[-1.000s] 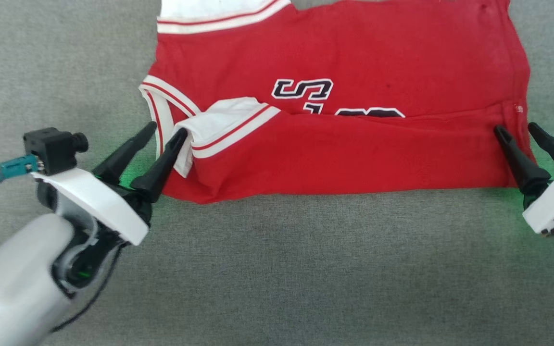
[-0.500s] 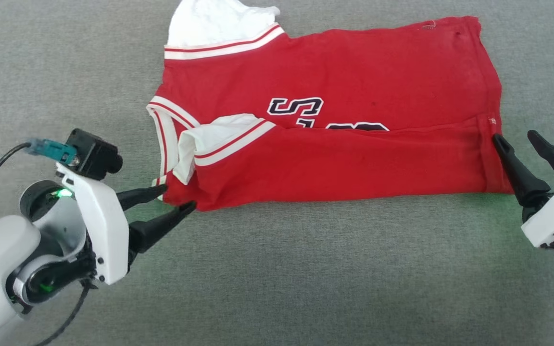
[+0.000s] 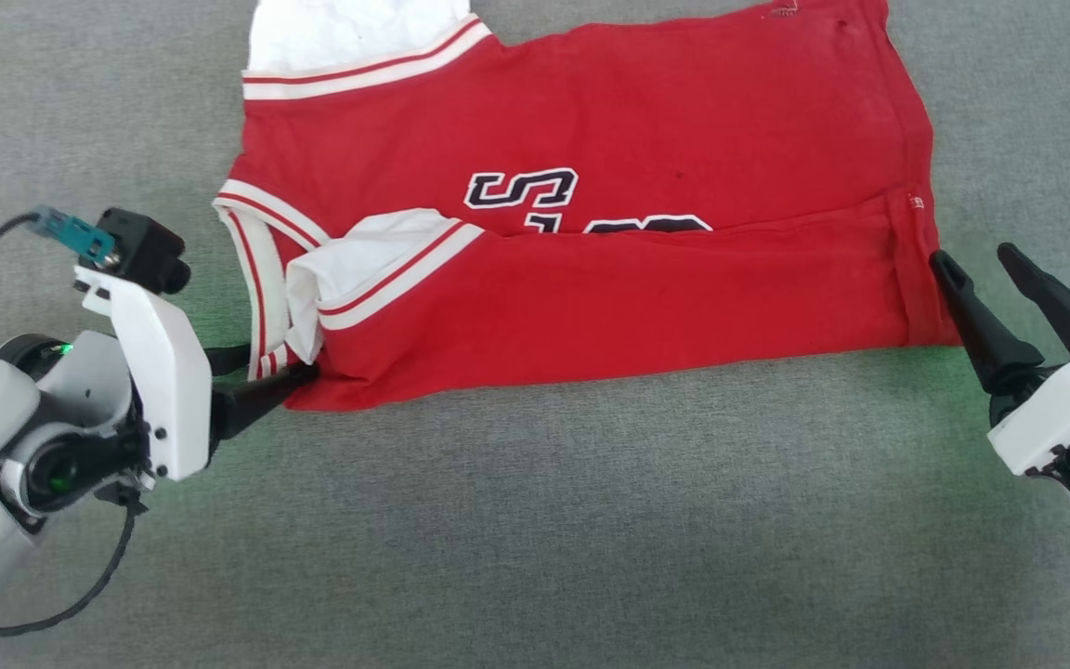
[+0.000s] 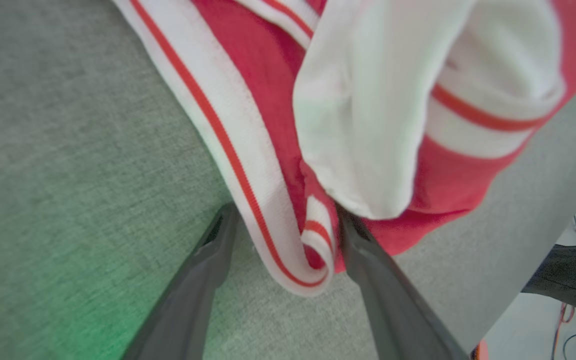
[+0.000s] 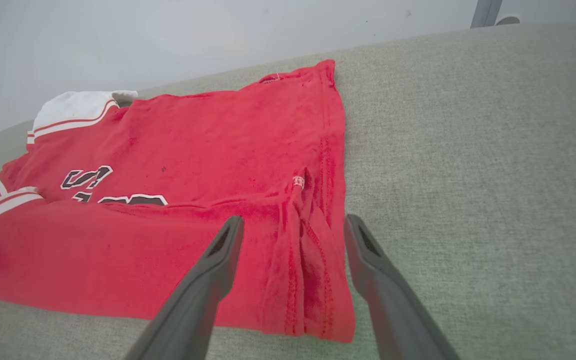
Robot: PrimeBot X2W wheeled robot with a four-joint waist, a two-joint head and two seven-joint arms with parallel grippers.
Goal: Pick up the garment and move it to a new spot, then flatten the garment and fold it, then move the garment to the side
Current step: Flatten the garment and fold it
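Soft red white-trimmed fabric garment (image 3: 637, 307) isn't gripped yet: striped corner between open left jaws, hem between open right jaws.

You get bright, even light; a green glow (image 4: 43, 310) spills beside the left hand (image 4: 286, 214), and the close shirt (image 4: 368, 125) blurs.

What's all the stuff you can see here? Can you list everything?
Soft red fabric garment with white striped panels: one, red and white, partly folded, on the surface.
Printed letters: a few, black edged white, mid-garment, partly under the fold.
Grey woven fabric surface: one, grey, under everything.
Small camera with teal plug: one, black, on the left wrist.
Left gripper: one, dark fingers, open, astride the garment's near left corner.
Right gripper: one, dark fingers, open, astride the garment's right edge.
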